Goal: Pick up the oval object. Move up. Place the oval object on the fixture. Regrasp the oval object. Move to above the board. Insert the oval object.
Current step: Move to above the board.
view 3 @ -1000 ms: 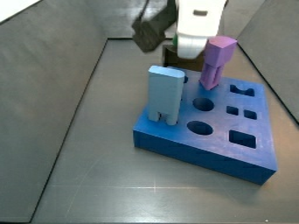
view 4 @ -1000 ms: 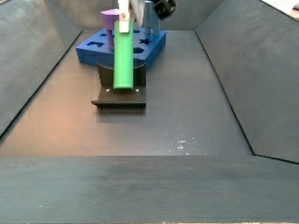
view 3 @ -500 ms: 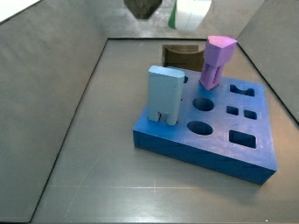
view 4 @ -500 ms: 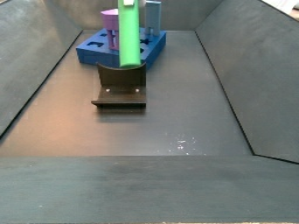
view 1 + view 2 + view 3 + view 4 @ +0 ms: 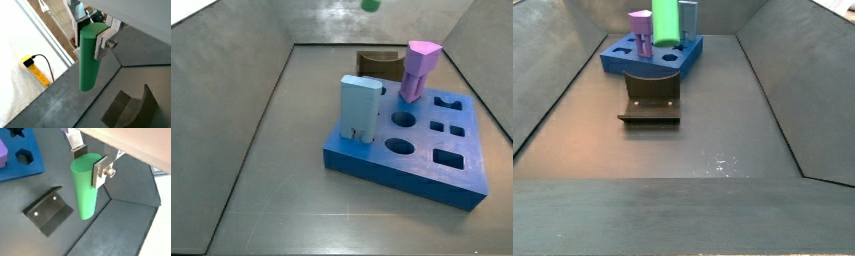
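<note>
The oval object (image 5: 89,60) is a smooth green rod hanging upright in the air, and my gripper (image 5: 90,37) is shut on its upper end. Both wrist views show the silver fingers (image 5: 100,172) pressed to its sides. Below and to one side of the rod's lower end stands the dark fixture (image 5: 47,213), apart from it. In a side view only the rod's tip (image 5: 370,5) shows at the top edge. In a side view the oval object (image 5: 667,22) hangs high in front of the blue board (image 5: 617,64), with the gripper out of frame.
The board (image 5: 398,178) carries an upright purple peg (image 5: 418,70) and a light blue rectangular peg (image 5: 360,108), with several open holes. The fixture (image 5: 378,64) stands on the floor behind the board. Sloped grey walls enclose the floor.
The gripper has risen with the green rod, lifting it off the fixture. Gripper and most of the rod have left the top of one side view.
</note>
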You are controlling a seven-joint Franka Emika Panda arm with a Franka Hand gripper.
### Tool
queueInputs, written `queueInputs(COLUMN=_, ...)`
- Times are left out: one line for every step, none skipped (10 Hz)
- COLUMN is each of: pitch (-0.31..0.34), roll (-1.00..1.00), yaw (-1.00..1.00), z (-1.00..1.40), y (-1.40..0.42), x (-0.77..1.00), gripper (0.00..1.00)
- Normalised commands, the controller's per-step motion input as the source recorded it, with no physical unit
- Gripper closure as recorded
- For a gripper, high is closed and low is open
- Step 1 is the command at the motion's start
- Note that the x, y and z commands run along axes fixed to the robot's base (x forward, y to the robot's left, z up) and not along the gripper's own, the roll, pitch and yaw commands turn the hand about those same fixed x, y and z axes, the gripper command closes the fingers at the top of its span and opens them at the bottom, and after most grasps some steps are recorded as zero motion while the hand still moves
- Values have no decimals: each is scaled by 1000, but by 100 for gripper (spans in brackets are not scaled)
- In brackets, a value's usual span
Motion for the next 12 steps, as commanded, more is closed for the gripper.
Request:
queueInputs(pitch=64, roll=-64, yaw=54, z=1000, y=-56, x=-51, gripper=100)
queueInputs(pitch=74, roll=-62, yaw=44, z=1000, y=-54, x=-37, gripper=100)
queueInputs(pitch=84, roll=-65, yaw=37, z=1000, y=-51, x=-31, gripper=100)
queueInputs(pitch=106, roll=-67, yaw=33, z=825, y=-40, x=-12, gripper=100)
queueInputs(pitch=122, roll=-67, yaw=36, z=675, y=-32, x=1, gripper=100)
queueInputs(pitch=143, roll=-69, yaw=43, z=479, y=-28, x=10, gripper=100)
queueInputs(pitch=149, roll=-68, yaw=51, z=326, y=-23, x=13, gripper=100)
queueInputs(pitch=39, roll=-492, yaw=1000, z=-59, y=-1000, x=-493, gripper=100)
queueInputs(pitch=33, roll=-484, yaw=1000, z=-89, y=-1000, x=-487, gripper=100)
queueInputs(pitch=2, roll=-466, yaw=1000, z=-72, y=-1000, x=-459, gripper=100)
queueInputs(pitch=-17, roll=-460, yaw=1000, z=-77, y=-1000, x=-443, gripper=100)
queueInputs(pitch=-50, roll=-441, yaw=1000, z=-63, y=-1000, x=-415, gripper=100)
